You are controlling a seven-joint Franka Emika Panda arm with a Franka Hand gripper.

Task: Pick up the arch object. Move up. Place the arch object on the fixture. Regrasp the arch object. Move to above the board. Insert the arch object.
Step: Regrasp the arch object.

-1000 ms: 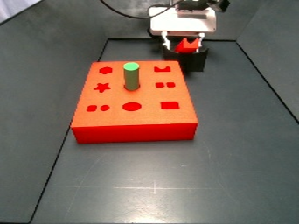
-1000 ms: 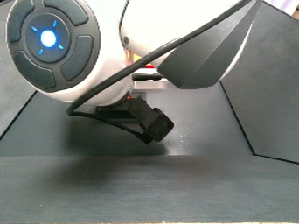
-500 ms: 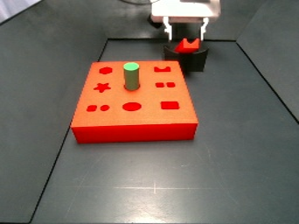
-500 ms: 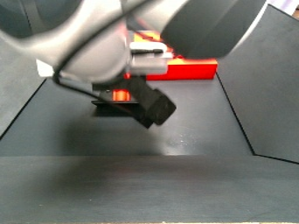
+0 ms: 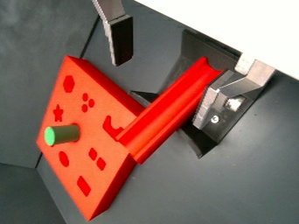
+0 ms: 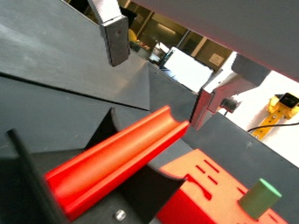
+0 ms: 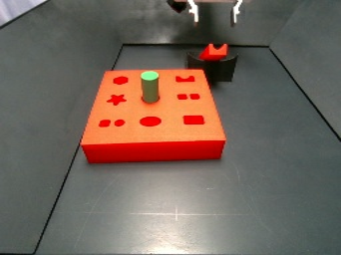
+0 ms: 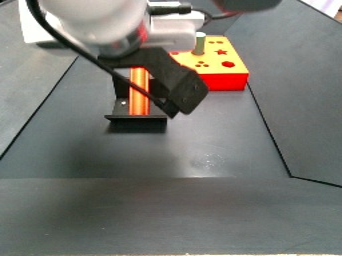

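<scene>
While raised well clear of the dark tabletop, hangs spread wide and holding nothing: two-finger end effector, silver plates with dark pads, one finger and its partner standing apart on either side of the piece below, touching neither it nor anything else. Seen only as fingertips at the top edge in a side view.

Going left to right in that side view: big square orange-red slab with darker red shaped holes, the board, lying flat on the tabletop; upright in one of its holes, a short green cylinder peg; then, near the board's far right corner but apart from it, the small black block with a scooped top, the fixture, carrying the long slim bright red bar, the arch object.

Rests in the fixture's scoop, that arch object, shown lengthwise in both wrist views, with a groove running along its upper face, one end reaching past the block. Also visible as an orange-red bar seated on the fixture in a side view, partly hidden behind a dark part of the arm, with the board well beyond it.
</scene>
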